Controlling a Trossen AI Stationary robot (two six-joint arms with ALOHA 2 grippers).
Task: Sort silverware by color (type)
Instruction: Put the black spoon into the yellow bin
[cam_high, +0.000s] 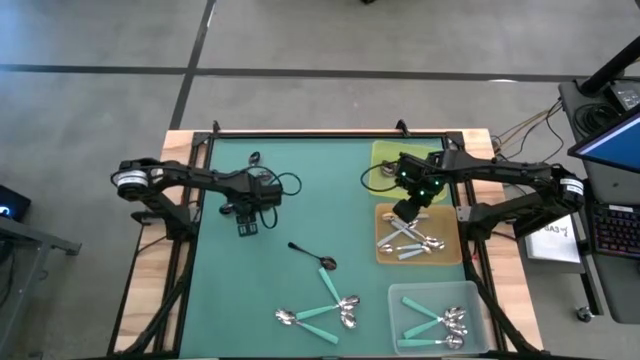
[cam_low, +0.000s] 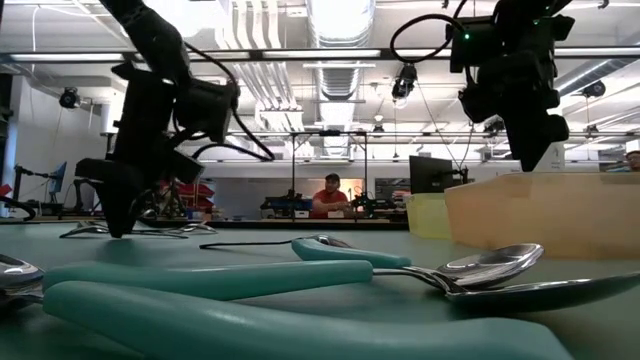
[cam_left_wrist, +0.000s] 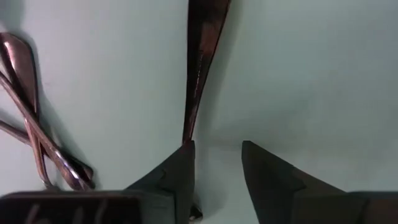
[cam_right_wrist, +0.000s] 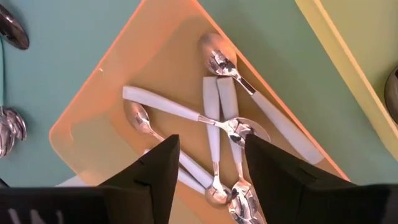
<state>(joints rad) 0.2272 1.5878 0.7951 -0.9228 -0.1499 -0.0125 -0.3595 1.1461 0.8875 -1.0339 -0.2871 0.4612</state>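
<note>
My left gripper (cam_high: 248, 226) points down at the green mat on the table's left side, open (cam_left_wrist: 217, 149). A dark-handled spoon (cam_left_wrist: 200, 68) lies on the mat, one end right at one fingertip. More dark spoons (cam_left_wrist: 34, 130) lie crossed beside it. My right gripper (cam_high: 404, 212) hangs open (cam_right_wrist: 211, 146) over the orange tray (cam_right_wrist: 87, 130), with nothing between its fingers. Several light blue spoons (cam_right_wrist: 214, 106) lie in that tray. A lone black spoon (cam_high: 312, 255) and teal-handled spoons (cam_high: 325, 305) lie on the mat. My left gripper has one fingertip (cam_left_wrist: 183, 155) at the end of the dark handle (cam_left_wrist: 189, 127), which lies flat on the mat. Whether the finger touches it, I cannot tell. Nothing is between the two fingers.
A clear tray (cam_high: 400, 298) at the near right corner holds teal-handled spoons (cam_high: 440, 322). A yellow tray (cam_high: 388, 152) stands at the far right, beyond the orange one. The far middle part of the mat (cam_high: 310, 190) is bare. Cables hang from both wrists.
</note>
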